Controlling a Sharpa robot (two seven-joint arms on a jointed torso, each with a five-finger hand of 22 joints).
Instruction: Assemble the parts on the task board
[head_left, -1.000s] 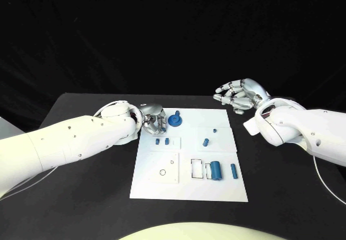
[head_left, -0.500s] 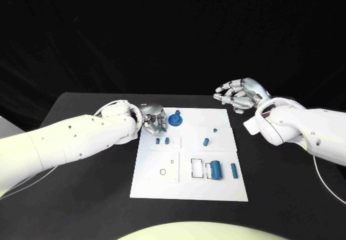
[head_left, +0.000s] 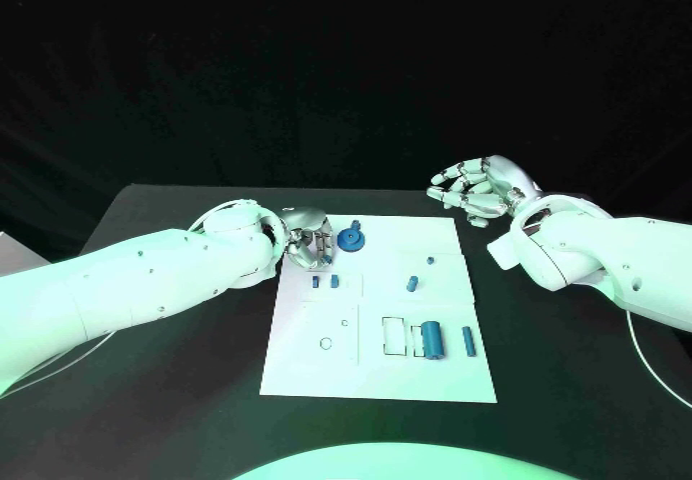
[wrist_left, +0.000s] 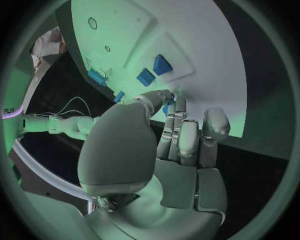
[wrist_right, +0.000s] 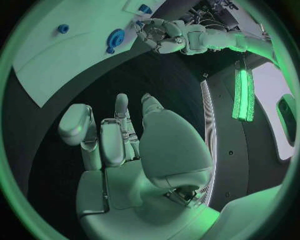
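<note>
The white task board lies mid-table. My left hand hovers over its far left corner. Its thumb and fingertips are drawn together, pinching a small blue part. A round blue part stands just beside that hand, apart from it. Two small blue pieces sit in a recess below the hand. My right hand is raised beyond the board's far right corner, holding nothing, with its fingers loosely apart.
More blue parts lie on the board: a small one right of centre, a cylinder and a thin bar near the front right. Black table surrounds the board on every side.
</note>
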